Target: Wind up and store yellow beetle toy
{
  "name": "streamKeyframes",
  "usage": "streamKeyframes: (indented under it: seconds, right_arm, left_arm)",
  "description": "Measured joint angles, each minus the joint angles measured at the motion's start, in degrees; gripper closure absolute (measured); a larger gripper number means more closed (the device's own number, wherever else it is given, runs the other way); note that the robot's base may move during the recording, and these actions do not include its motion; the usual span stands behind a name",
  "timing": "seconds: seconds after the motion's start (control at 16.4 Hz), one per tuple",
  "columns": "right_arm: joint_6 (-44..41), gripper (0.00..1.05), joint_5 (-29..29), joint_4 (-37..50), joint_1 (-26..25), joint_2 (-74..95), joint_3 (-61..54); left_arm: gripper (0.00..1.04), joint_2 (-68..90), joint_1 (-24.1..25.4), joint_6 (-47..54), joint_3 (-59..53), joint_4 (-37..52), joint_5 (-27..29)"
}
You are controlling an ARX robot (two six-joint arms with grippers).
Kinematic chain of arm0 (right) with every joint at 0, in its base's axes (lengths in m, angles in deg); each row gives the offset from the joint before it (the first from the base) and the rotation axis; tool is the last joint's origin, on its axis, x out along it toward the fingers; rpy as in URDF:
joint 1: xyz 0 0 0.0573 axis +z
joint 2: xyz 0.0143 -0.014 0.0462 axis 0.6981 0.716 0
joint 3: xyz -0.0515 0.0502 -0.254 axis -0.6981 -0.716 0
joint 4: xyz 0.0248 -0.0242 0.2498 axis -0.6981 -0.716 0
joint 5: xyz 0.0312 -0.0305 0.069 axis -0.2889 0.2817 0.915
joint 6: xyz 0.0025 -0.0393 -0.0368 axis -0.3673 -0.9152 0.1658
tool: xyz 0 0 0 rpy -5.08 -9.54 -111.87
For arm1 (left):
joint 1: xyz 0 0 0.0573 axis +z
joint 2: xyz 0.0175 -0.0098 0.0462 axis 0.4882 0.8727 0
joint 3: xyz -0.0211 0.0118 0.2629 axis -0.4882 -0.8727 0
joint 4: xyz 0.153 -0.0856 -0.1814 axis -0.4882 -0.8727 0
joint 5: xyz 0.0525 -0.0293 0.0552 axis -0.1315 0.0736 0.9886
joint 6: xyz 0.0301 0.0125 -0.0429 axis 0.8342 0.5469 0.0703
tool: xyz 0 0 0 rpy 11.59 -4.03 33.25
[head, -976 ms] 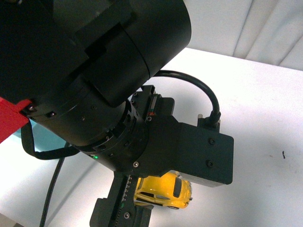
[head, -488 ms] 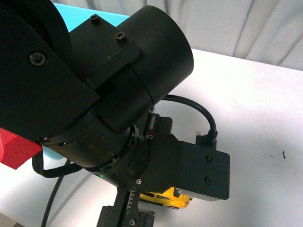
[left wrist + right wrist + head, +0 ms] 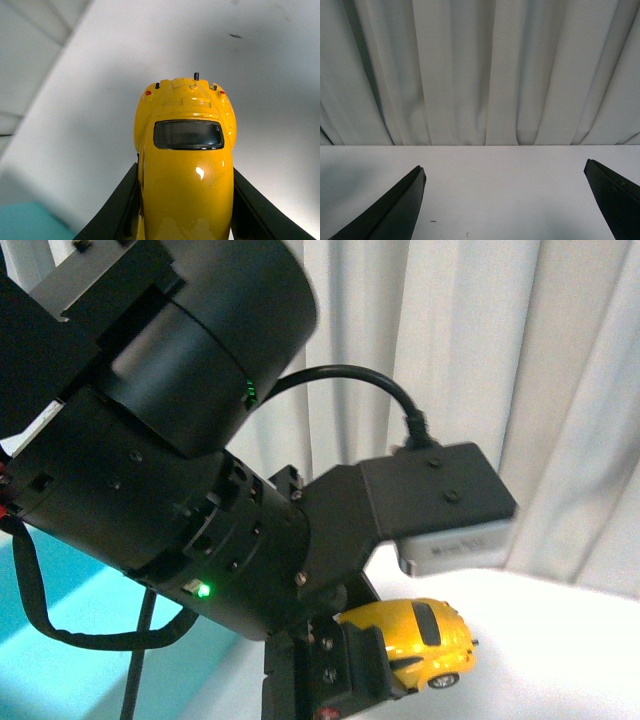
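The yellow beetle toy [image 3: 186, 165] is a glossy yellow toy car with dark windows. My left gripper [image 3: 185, 200] is shut on it, with a black finger pressed against each side. In the front view the yellow beetle toy [image 3: 420, 635] pokes out from under the big black left arm [image 3: 180, 470], held above the white table [image 3: 560, 660]. In the right wrist view my right gripper [image 3: 505, 200] stands open, its black fingertips [image 3: 400, 205] wide apart over bare white table with nothing between them.
A turquoise surface [image 3: 70, 640] lies at the lower left of the front view and also shows as turquoise surface [image 3: 25, 222] in a corner of the left wrist view. White curtains [image 3: 480, 70] hang behind the table. The left arm fills much of the front view.
The left arm has lifted and tilted with the toy in its grip. The front view now shows curtains behind the arm instead of table top, and the toy sits higher in the picture.
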Motion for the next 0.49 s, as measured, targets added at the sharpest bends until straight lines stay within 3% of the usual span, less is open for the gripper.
streamKeyframes:
  seconds: [0.06, 0.49]
  right_arm:
    - [0.0, 0.07, 0.0, 0.0, 0.0, 0.0, 0.0]
    - [0.0, 0.07, 0.0, 0.0, 0.0, 0.0, 0.0]
  left_arm:
    - [0.64, -1.0, 3.5, -0.6, 2.6, -0.6, 0.0]
    - [0.64, -0.9, 10.8, -0.8, 6.3, -0.5, 1.9]
